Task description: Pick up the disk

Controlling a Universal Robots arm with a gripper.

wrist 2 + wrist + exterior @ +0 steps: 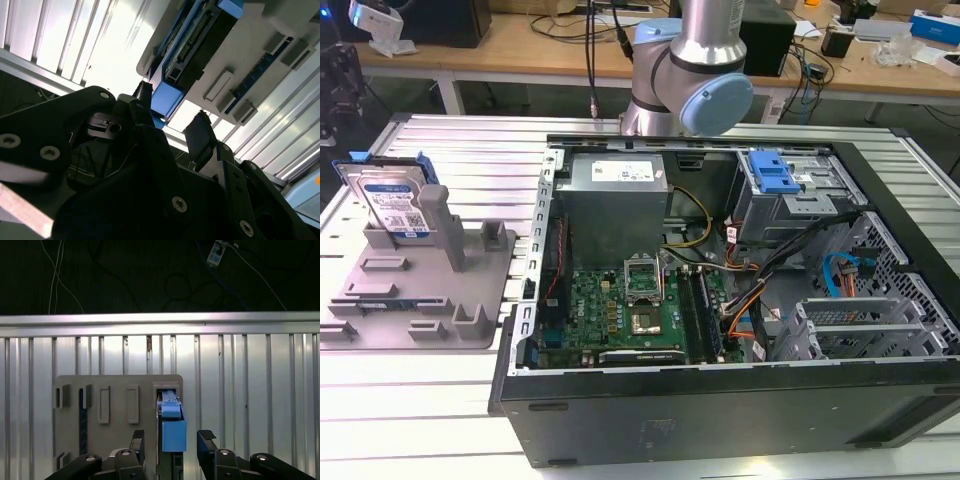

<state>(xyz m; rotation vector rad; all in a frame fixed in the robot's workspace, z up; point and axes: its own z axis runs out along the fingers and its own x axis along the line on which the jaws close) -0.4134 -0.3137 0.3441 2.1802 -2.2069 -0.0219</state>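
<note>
Currently the two black fingers [137,440] of the dark gripper [171,441] stand apart, one on each side of the blue-railed edge of the disk [173,427]. A gap shows on both sides, and nothing is clamped. The second wrist view agrees: the gripper [172,115] is spread just beside the blue rail end.

The flat rectangular silver-grey disk [392,198], with its white-and-blue label, stands on edge in a slot of the grey plastic holder plate [420,300] at the exterior view's left. It is well apart from the open black computer case [740,400].

Handling, as judged: the disk is rigid, metal-bodied, dense for its bulk and sensitive to knocks. The broad faces are smooth and may slip, so a hold across the two faces near the upper edge looks soundest.

Edges: a grey upright post [442,225] of the holder stands close against one face, leaving little room for the finger on that side. The slot walls confine the lower edge. Room is open above the disk, and bare ribbed aluminium table [250,390] lies around the holder.
</note>
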